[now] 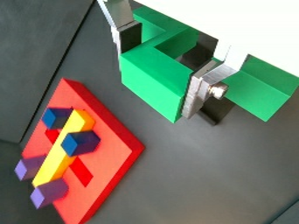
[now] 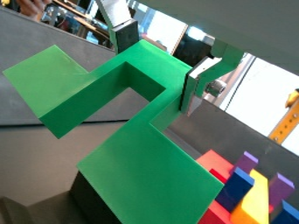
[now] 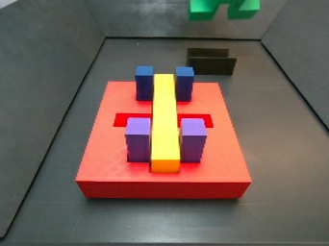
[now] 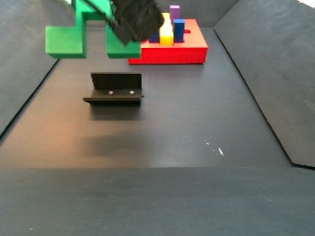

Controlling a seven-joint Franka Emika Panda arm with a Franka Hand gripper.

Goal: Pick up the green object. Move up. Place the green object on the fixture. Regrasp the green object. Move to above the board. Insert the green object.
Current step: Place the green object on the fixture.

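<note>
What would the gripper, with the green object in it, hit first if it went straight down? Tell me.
Probably the fixture. In a side view the gripper, shut on the green object, hangs roughly above it, well short of the board. Depth is uncertain.

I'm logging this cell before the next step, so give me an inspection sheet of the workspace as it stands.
Surface: dark floor, bare near the camera.
Green object: held in the air, above the fixture, touching neither it nor the board.
Board: red, carrying a yellow bar, blue blocks and purple blocks.
Clutter: nothing seen.
Hand: raised, silver fingers shut on the green object.
Cables: nothing seen.
Surroundings: grey walls around the floor; blurred room beyond in a wrist view.
</note>
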